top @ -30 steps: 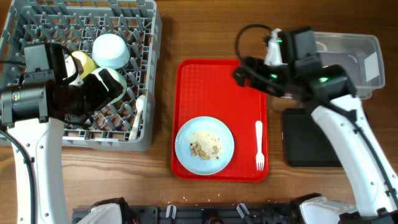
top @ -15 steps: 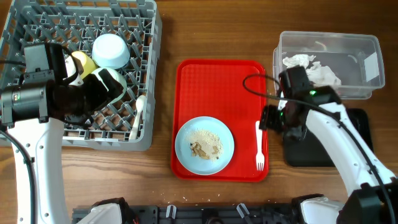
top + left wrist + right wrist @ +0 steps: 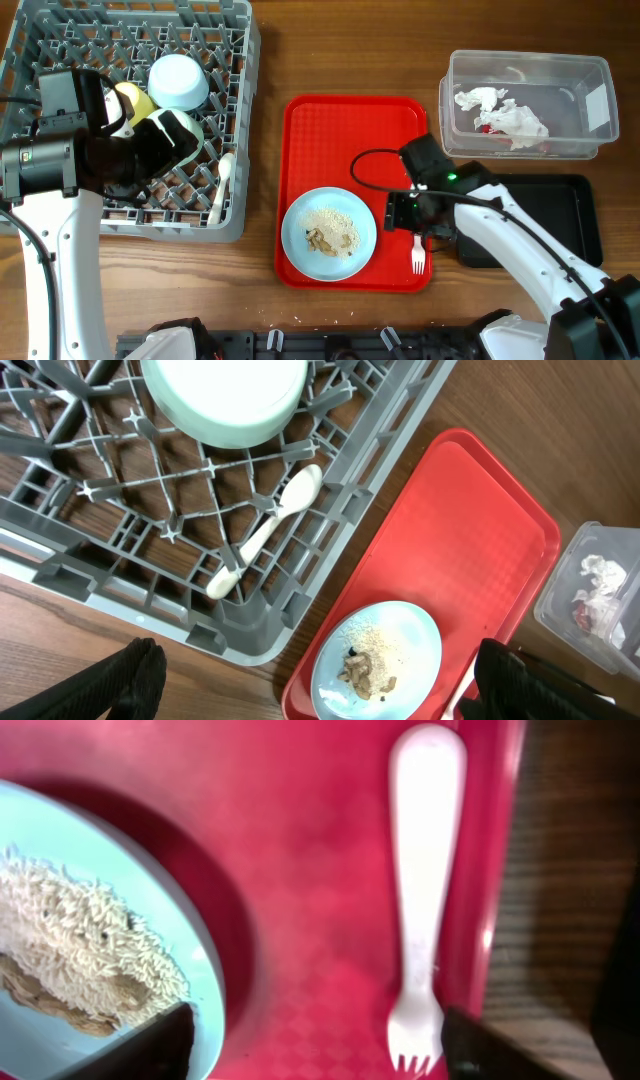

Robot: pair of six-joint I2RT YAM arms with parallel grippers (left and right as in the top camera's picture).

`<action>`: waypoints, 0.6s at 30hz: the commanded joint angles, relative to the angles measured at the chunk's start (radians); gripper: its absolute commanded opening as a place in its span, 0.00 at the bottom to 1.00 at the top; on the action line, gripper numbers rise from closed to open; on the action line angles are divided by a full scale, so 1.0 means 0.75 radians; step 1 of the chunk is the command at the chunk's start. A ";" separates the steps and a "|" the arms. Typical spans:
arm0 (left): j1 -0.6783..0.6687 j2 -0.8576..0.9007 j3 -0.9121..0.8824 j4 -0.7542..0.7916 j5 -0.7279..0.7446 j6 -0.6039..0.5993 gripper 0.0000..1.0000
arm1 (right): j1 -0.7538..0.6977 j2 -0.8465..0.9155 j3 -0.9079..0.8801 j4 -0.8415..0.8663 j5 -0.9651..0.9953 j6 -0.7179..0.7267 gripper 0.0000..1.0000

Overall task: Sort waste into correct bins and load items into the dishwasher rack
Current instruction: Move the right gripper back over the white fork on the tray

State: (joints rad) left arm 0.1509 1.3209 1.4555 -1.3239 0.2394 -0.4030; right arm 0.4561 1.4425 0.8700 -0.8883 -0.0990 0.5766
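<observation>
The grey dishwasher rack (image 3: 60,40) holds an upturned pale blue bowl (image 3: 178,80), a yellow cup (image 3: 133,98), a pale green bowl (image 3: 224,395) and a white spoon (image 3: 222,185). My left gripper (image 3: 150,150) hangs open and empty over the rack's front right part. A pale blue plate (image 3: 298,222) with beige food scraps (image 3: 330,233) sits on the red tray (image 3: 350,130). My right gripper (image 3: 412,212) is open low over the tray, with the white fork (image 3: 425,870) between its fingers near the right one. The clear tub (image 3: 590,75) holds white napkins (image 3: 500,110) and a red wrapper (image 3: 485,127).
The black tray (image 3: 560,220) lies right of the red tray, below the clear tub, partly under my right arm. The plate's rim (image 3: 205,970) lies close to my right gripper's left finger. Bare wood shows between rack and red tray.
My right arm has swung from over the clear tub down and left to just above the red tray by the fork. The napkins now show in the tub. The left arm has not moved.
</observation>
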 commanded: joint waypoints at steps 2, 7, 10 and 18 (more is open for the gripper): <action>0.006 -0.008 -0.003 0.003 -0.008 -0.012 1.00 | 0.050 0.002 -0.005 0.056 0.073 0.034 1.00; 0.006 -0.008 -0.003 0.003 -0.008 -0.012 1.00 | 0.050 0.002 -0.005 0.152 0.063 0.032 1.00; 0.006 -0.008 -0.003 0.004 -0.008 -0.012 1.00 | 0.050 0.002 -0.006 0.141 0.063 0.034 1.00; 0.006 -0.008 -0.003 0.003 -0.008 -0.012 1.00 | 0.051 0.002 -0.011 0.126 -0.043 0.034 1.00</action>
State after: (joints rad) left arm 0.1509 1.3209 1.4555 -1.3239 0.2394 -0.4030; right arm 0.4923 1.4425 0.8700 -0.7918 -0.0902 0.5873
